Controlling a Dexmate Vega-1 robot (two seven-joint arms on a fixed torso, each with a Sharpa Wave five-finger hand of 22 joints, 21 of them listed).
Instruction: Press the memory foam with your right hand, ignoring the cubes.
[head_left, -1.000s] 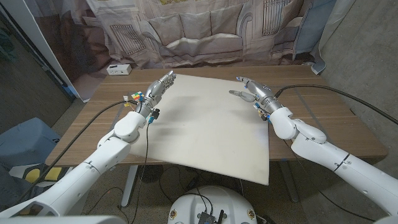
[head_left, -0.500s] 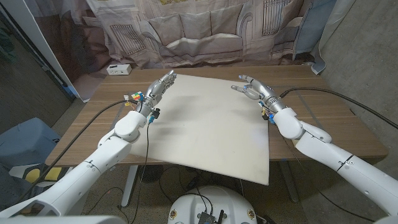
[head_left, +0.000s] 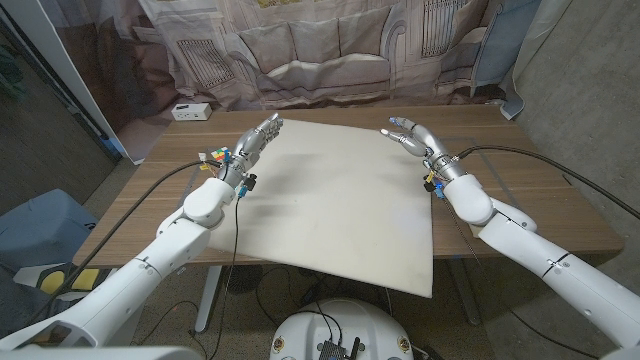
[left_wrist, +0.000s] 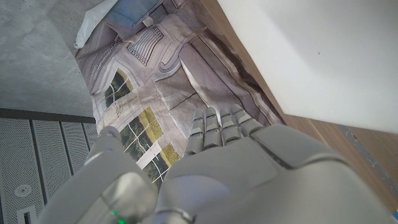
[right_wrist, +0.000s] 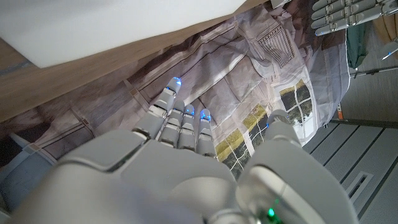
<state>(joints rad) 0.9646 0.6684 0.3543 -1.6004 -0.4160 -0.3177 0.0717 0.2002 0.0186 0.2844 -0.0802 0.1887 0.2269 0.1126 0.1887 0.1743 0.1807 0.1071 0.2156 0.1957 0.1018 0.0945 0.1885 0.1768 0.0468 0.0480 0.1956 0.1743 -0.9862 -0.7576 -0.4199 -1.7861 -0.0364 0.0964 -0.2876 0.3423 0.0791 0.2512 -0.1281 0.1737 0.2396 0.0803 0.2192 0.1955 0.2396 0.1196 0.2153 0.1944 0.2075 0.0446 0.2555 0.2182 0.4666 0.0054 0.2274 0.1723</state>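
Right hand (head_left: 414, 137) empty, fingers spread, moved farther back over memory foam (head_left: 330, 200) corner.

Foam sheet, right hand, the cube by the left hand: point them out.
memory foam (head_left: 335, 205), head view, bare middle of the sheet's top.
right hand (head_left: 415, 137), head view, back of the hand, over the foam's far right corner.
cube (head_left: 218, 155), head view, its coloured top face.

My memory foam (head_left: 335, 205) is a large white sheet lying flat across the tabletop (head_left: 520, 190), its near corner overhanging the front edge.
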